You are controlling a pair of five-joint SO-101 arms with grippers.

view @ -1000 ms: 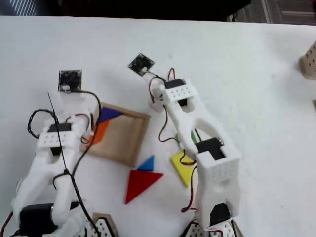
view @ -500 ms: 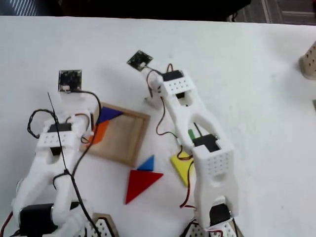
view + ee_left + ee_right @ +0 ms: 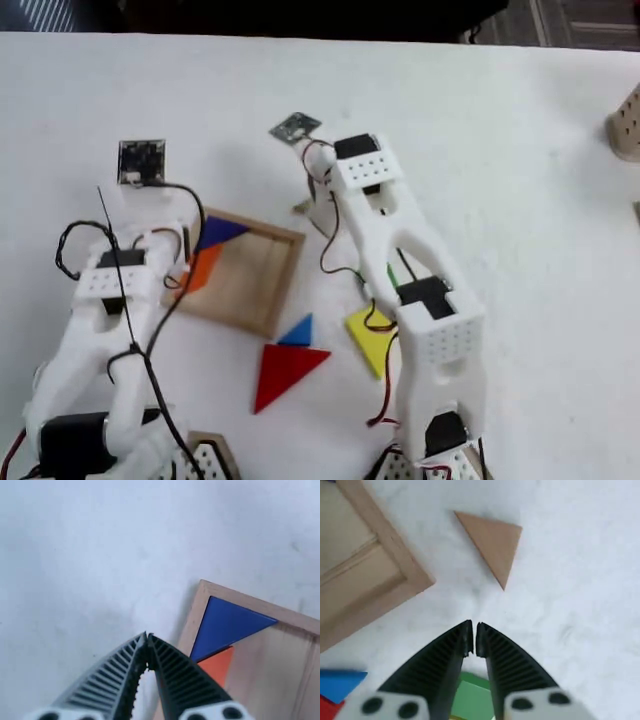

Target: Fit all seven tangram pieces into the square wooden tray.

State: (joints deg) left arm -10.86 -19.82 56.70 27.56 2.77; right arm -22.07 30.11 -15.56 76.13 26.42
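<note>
On the white table (image 3: pixel 530 220), nearest the arm bases, lies the red triangle (image 3: pixel 285 370), with the small blue triangle (image 3: pixel 297 331) close against its far edge; just beside them the yellow piece (image 3: pixel 365 338) is partly covered by the right arm (image 3: pixel 430 330); the green piece (image 3: pixel 389 274) is a mere sliver at that arm's edge from above, and in the right wrist view it sits under the fingers, its outline hard to make out. Farther on stands the square wooden tray (image 3: pixel 250 280), holding the large blue triangle (image 3: pixel 222 232) in a far corner and the orange piece (image 3: pixel 203 268) touching it; wires and the left arm's wrist hide part of the orange piece from above, and a finger cuts it off in the left wrist view. The left gripper (image 3: pixel 147 636) hangs over bare table just outside the tray's rim, tips pressed together on nothing; the right gripper (image 3: pixel 472 627) hangs just off a tray corner, its tips a hair apart, gripping nothing. Beyond it lies the wooden triangle (image 3: pixel 492 540), plain here but a small speck from above.
</note>
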